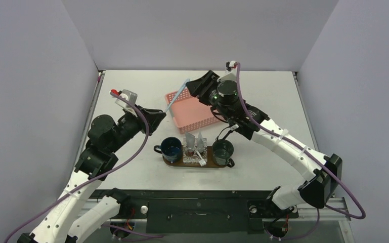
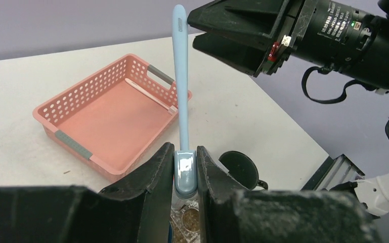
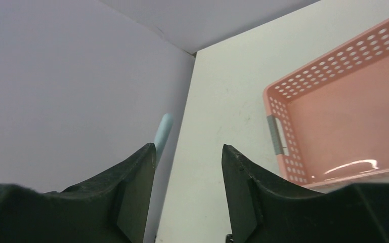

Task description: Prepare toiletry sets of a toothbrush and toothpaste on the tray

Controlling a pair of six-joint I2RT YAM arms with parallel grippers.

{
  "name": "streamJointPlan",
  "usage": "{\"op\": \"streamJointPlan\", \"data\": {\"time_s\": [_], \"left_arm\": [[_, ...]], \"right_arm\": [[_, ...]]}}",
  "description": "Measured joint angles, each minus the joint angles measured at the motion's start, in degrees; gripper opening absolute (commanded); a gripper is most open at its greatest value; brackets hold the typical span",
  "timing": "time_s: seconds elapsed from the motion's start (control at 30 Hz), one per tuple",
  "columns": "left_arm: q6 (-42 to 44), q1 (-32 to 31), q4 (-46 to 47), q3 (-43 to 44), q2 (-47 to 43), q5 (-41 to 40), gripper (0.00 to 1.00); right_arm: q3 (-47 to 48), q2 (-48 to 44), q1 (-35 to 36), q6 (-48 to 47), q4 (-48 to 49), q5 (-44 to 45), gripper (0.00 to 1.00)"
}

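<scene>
**Blue toothbrush held up between two arms**

Your left gripper (image 2: 184, 159) is clamped tight on the broad end of a light blue toothbrush (image 2: 181, 76). The slim handle rises straight out from between its fingers. The far tip reaches up beside your right gripper (image 3: 188, 152), whose jaws stand wide apart with nothing between them. From the right wrist, that tip shows at the inner side of one finger, at the edge of the gap. Whether tip and finger touch, you cannot tell.

Beyond the left gripper's fingers, down on the white table (image 1: 263, 101), sits the pink basket (image 2: 55, 114). It is perforated, and a pale slim stick lies inside along its far wall. The same basket lies below the right gripper, off to one side.

The tray (image 1: 208, 163), a dark brown oval board, lies nearer the arm bases than either gripper and well apart from both. On it, a dark blue cup (image 1: 171, 147) stands at the end nearer your left gripper and a dark green cup (image 1: 223, 151) at the other. A clear holder (image 1: 195, 147) with pale pointed packets stands between them.
</scene>
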Motion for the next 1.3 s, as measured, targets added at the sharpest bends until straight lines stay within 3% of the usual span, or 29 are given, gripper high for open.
{"op": "streamJointPlan", "data": {"time_s": [0.47, 1.03, 1.3], "left_arm": [[2.7, 0.0, -26.2, 16.2, 4.7, 4.2, 0.00], [2.5, -0.9, -54.0, 23.0, 9.5, 6.9, 0.00], [0.2, -4.3, -62.0, 24.6, 9.4, 6.9, 0.00]], "right_arm": [[-7.0, -16.7, -8.5, -17.6, -10.6, 1.5, 0.51], [-11.0, -18.2, -12.3, -25.4, -15.7, 2.3, 0.51], [-11.7, -17.7, -12.4, -26.3, -15.8, 1.7, 0.50]]}}
